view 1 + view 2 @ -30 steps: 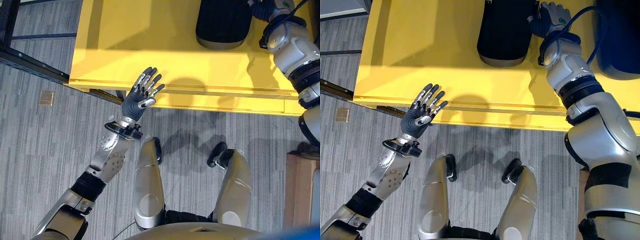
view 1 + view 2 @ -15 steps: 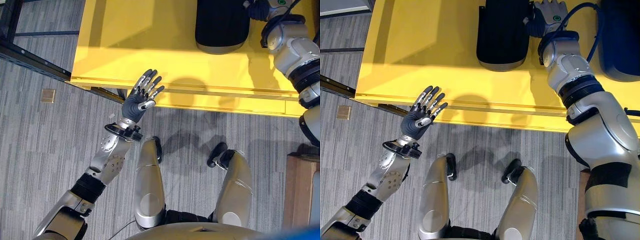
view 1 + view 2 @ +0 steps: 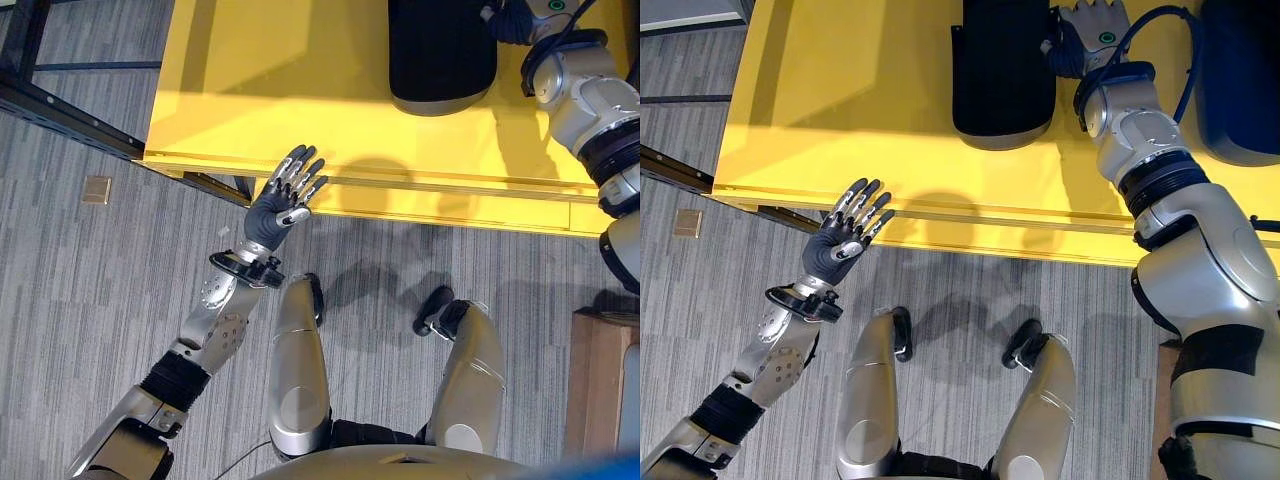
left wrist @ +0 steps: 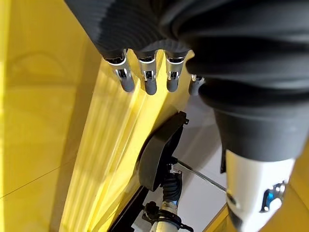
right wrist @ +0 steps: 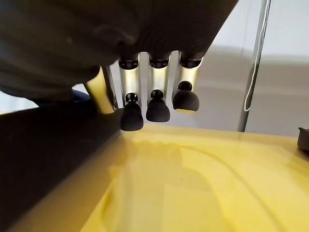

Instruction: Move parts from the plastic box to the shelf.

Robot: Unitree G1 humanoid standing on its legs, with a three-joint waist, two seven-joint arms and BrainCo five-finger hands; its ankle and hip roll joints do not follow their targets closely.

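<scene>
Our left hand (image 3: 282, 199) hovers spread-fingered at the yellow shelf (image 3: 300, 90) edge; our right hand (image 3: 1095, 28), fingers curled, sits beside a black part (image 3: 1003, 70).

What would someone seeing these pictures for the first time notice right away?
The big yellow table across the top, with a black part standing on it. The right hand reaches in beside that part, fingers curled above the tabletop. The left hand is spread open at the table's near edge, holding nothing.

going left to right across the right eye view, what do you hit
small tan floor plate → left hand → black part → right hand → dark blue part
</scene>
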